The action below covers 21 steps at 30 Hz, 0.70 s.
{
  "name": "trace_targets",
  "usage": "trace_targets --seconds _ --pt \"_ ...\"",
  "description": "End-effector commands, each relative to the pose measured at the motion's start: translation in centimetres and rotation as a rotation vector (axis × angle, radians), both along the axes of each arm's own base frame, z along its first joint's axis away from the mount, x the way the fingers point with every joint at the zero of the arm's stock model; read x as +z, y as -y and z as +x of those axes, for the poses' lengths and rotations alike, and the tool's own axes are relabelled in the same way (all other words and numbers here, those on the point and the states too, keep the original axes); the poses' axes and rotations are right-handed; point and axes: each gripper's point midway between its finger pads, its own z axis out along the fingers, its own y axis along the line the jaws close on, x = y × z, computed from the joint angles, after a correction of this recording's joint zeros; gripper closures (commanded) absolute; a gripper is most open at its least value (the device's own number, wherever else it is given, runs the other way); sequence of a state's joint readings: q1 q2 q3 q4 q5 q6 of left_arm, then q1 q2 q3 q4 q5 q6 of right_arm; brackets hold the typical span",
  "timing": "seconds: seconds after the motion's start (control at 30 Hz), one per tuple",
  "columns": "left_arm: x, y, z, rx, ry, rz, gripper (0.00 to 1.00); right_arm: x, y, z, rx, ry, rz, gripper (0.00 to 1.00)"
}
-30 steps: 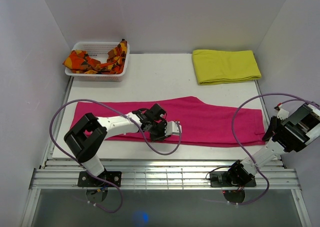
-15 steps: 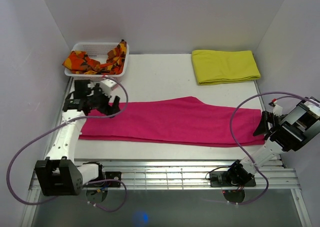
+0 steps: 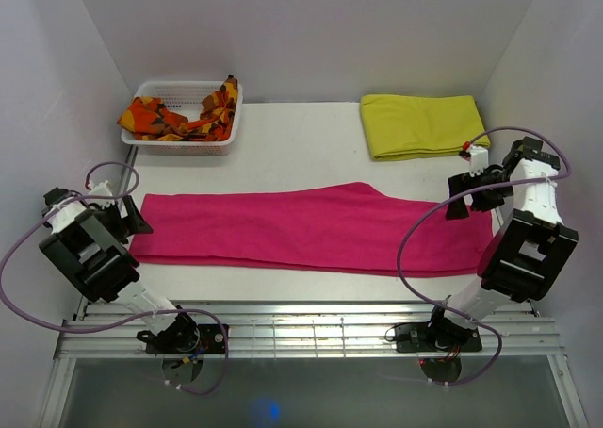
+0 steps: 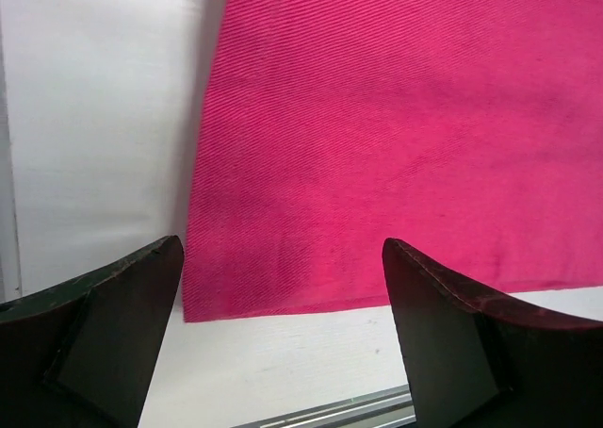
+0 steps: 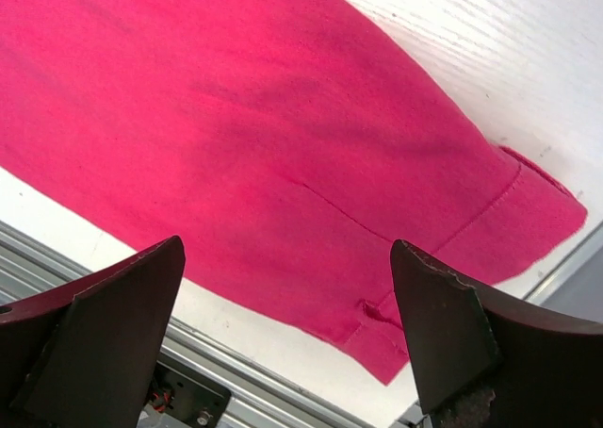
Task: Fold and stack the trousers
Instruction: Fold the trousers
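The magenta-pink trousers [image 3: 311,225] lie flat and folded lengthwise across the table, from left to right. My left gripper [image 3: 139,219] hovers at their left end, open. In the left wrist view the trousers [image 4: 396,136] show a near-left corner between the dark fingers [image 4: 104,324], and the left gripper [image 4: 283,301] holds nothing. My right gripper [image 3: 462,194] hangs over their right end, open. The right wrist view shows the trousers [image 5: 236,117] with a stitched hem at the right, below the right gripper [image 5: 283,301], which is empty.
A white basket [image 3: 179,145] with an orange-and-red patterned cloth [image 3: 174,115] stands at the back left. A folded yellow cloth [image 3: 424,124] lies at the back right. White walls close in both sides. A metal rail [image 3: 311,334] runs along the near edge.
The left arm swung from the trousers' middle out to their left end. The right arm rose from the right edge to the right end. Both grippers opened wide.
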State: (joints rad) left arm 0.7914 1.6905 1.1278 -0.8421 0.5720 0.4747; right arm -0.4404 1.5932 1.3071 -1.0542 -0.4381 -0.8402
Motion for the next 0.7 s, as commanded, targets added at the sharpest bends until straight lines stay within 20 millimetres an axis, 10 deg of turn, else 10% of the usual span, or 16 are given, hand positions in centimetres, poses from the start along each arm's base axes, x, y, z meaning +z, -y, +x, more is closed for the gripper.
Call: trace_targets --seconds 0.0,0.4,0.67 --pt "1.4 -1.7 1.4 -0.007 0.065 0.113 0.03 0.2 -0.9 1.6 -0.035 0.012 0.029 0.05" --pt "-6.1 -1.8 -0.3 0.021 -0.074 0.081 0.28 -0.3 -2.5 1.5 -0.023 -0.023 0.043 0.08" --pt "-5.6 3.0 -1.1 -0.038 -0.043 -0.134 0.69 -1.1 -2.4 1.0 -0.014 -0.038 0.030 0.08"
